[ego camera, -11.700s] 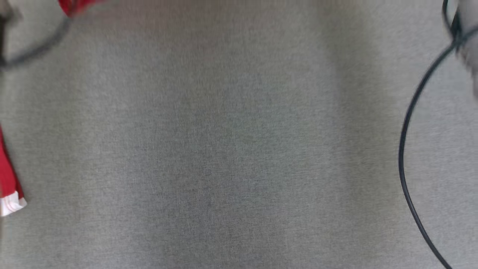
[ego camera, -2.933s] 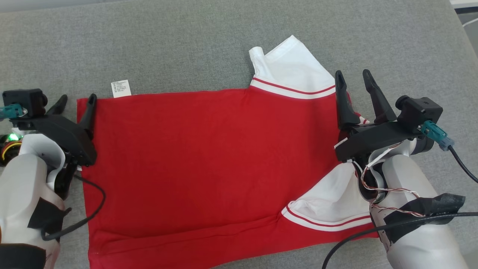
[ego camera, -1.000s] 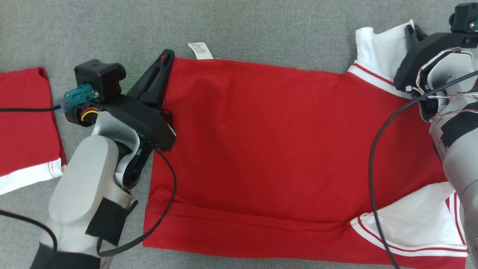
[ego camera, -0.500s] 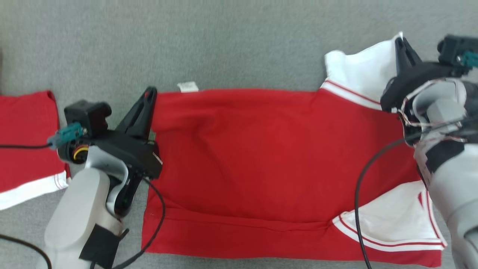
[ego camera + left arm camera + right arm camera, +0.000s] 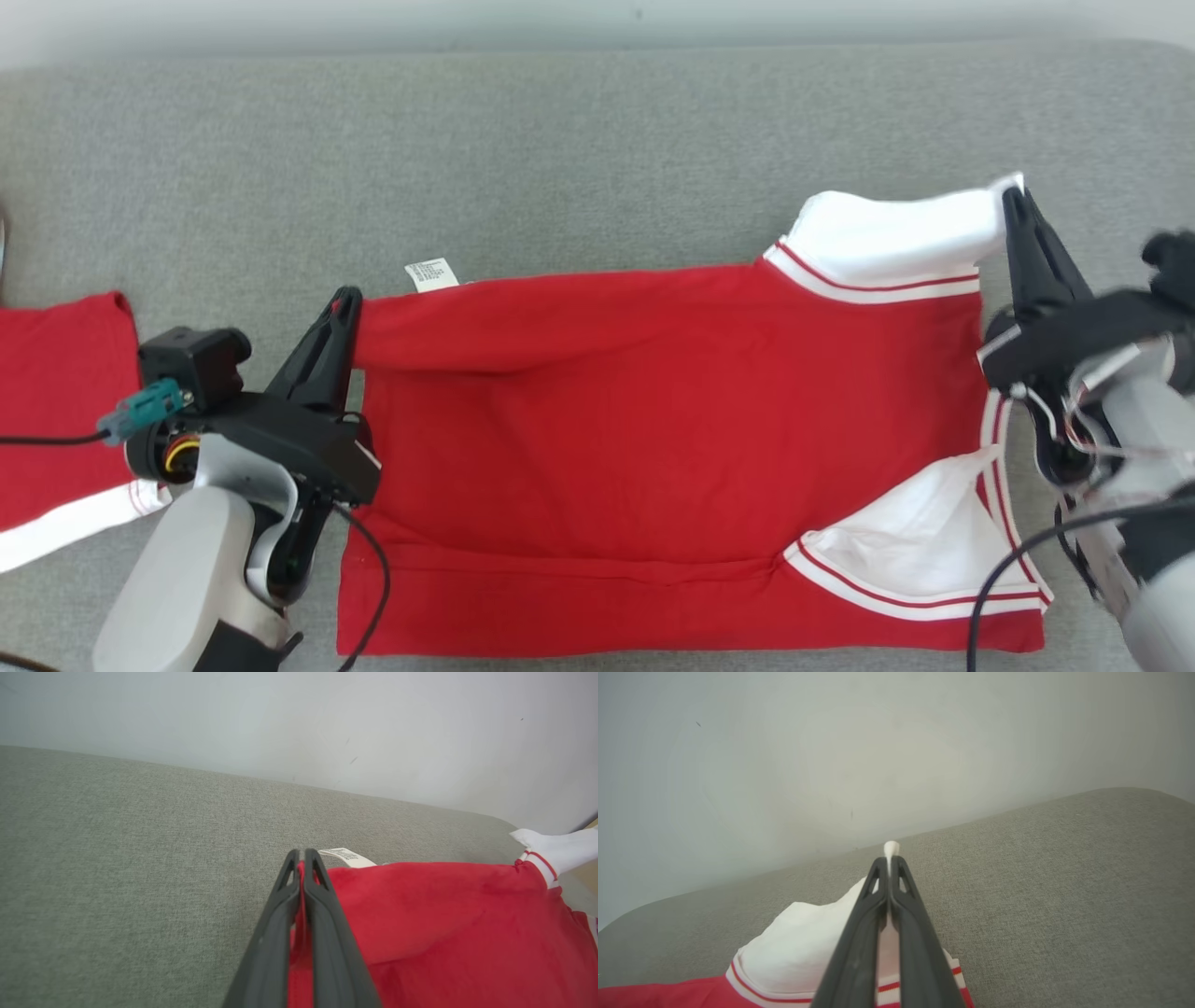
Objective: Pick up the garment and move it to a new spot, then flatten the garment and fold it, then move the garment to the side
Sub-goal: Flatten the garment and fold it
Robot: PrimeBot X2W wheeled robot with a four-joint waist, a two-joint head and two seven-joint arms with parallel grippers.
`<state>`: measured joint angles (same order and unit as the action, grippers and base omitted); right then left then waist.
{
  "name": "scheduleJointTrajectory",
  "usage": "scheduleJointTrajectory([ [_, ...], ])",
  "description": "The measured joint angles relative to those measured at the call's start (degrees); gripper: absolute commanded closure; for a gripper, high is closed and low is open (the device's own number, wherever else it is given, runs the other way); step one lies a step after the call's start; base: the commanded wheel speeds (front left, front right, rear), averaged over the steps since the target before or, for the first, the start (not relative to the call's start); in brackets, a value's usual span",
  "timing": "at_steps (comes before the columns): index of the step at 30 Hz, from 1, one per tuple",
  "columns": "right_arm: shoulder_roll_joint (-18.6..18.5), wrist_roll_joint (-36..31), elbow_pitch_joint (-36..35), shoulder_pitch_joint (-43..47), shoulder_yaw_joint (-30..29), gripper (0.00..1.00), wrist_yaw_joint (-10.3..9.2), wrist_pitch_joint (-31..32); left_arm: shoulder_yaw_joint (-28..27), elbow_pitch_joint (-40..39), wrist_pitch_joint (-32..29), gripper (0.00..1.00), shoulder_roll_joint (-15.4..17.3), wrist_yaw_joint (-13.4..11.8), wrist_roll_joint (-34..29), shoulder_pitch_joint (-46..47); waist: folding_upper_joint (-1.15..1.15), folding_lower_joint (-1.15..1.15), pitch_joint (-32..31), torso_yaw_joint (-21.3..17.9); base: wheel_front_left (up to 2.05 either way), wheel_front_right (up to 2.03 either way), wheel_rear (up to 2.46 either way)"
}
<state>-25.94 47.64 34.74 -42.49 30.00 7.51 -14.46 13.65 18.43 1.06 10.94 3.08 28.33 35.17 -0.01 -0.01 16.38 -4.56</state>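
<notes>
A red T-shirt [image 5: 653,439] with white sleeves lies spread on the grey cushion, its far edge lifted. My left gripper [image 5: 344,301] is shut on the shirt's far left hem corner [image 5: 300,868], beside a white care label [image 5: 431,273]. My right gripper [image 5: 1013,198] is shut on the tip of the far white sleeve [image 5: 896,238], and a bit of white cloth [image 5: 891,849] pokes out past the fingertips. The near white sleeve [image 5: 924,551] lies flat on the shirt's body at the lower right.
Another red garment with a white band [image 5: 56,411] lies at the left edge of the cushion. A pale wall [image 5: 597,23] runs behind the cushion's far edge. Bare grey cushion [image 5: 560,159] stretches beyond the shirt. My arm cables trail at the lower left and right.
Both grippers have raised the shirt's far edge, so the left hem and the far sleeve now hang low over the cushion. The camera has tilted up, showing the wall.
</notes>
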Motion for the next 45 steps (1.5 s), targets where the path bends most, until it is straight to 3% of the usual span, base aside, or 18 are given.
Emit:
scheduleJointTrajectory([
  [14,-4.6,7.6,-18.9,18.5,-0.9,1.0,0.0,0.9,0.3,-1.6,1.5,1.0,0.4,-0.7,0.7,-4.8,0.0,0.0,-3.2,-1.0,0.0,0.0,0.0],
  [30,-4.4,5.8,-24.8,29.1,-3.5,1.0,0.0,4.4,5.5,-3.8,5.6,1.0,3.3,-2.3,-6.3,-11.8,0.01,0.01,-4.4,-1.4,0.0,0.0,0.0],
  [45,-3.2,2.8,-27.2,35.3,-7.1,1.0,0.0,8.1,6.0,-0.9,9.6,1.0,2.6,-3.0,-6.1,-13.7,0.01,0.01,-5.4,-0.9,0.0,0.0,0.0],
])
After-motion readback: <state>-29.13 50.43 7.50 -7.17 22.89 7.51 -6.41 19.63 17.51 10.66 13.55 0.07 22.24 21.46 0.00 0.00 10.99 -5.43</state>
